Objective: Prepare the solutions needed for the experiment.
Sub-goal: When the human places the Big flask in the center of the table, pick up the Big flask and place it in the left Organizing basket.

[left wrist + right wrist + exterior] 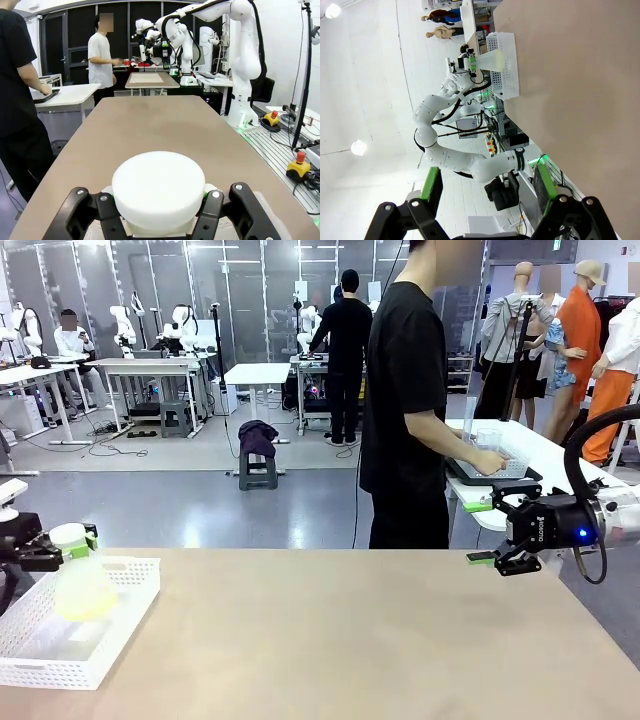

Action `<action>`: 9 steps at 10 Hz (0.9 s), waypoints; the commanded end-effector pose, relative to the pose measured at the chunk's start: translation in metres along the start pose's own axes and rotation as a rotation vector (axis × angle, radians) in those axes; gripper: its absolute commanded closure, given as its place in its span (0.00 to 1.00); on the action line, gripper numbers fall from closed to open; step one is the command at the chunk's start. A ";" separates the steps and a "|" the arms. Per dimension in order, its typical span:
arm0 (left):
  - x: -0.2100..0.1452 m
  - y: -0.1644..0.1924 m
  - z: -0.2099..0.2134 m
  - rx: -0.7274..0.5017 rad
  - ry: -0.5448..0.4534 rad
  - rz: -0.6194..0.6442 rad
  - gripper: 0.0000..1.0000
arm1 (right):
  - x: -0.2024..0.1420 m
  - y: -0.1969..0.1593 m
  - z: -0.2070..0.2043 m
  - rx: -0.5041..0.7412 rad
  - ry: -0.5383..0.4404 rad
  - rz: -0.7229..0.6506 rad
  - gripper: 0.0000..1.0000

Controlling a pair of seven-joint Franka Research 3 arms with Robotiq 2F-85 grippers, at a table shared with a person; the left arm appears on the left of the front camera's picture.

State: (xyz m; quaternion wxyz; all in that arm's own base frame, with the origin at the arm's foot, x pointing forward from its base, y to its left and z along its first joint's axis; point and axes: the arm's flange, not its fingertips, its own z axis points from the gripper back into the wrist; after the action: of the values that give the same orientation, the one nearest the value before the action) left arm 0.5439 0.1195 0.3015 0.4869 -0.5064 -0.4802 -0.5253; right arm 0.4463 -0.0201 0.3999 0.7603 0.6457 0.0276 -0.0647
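A frosted conical flask (80, 580) with a white cap (158, 186) is held upright over the white basket (115, 655) at the table's left end. A small amount of pale yellow solution (86, 606) lies in its bottom. My left gripper (62, 546) is shut on the flask's neck just under the cap, with its fingers (87, 212) on either side. I cannot tell whether the flask's base touches the basket floor. My right gripper (481, 532) hovers open and empty over the table's far right edge, its green pads (433, 189) wide apart.
A person in black stands beyond the table's far edge, hands at a black tray (470, 476) of glassware on a white side table. The basket (504, 65) and flask (495, 59) lie far from the right wrist. The brown tabletop (350, 640) stretches between the arms.
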 end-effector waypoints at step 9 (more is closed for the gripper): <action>-0.017 0.013 -0.003 -0.003 0.019 0.005 1.00 | -0.002 0.001 0.001 -0.005 0.005 0.003 0.08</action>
State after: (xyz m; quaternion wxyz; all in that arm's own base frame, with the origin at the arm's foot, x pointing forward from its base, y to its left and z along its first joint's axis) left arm 0.5479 0.1168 0.2823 0.4858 -0.5032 -0.4794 -0.5301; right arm 0.4463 -0.0201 0.4000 0.7604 0.6457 0.0276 -0.0647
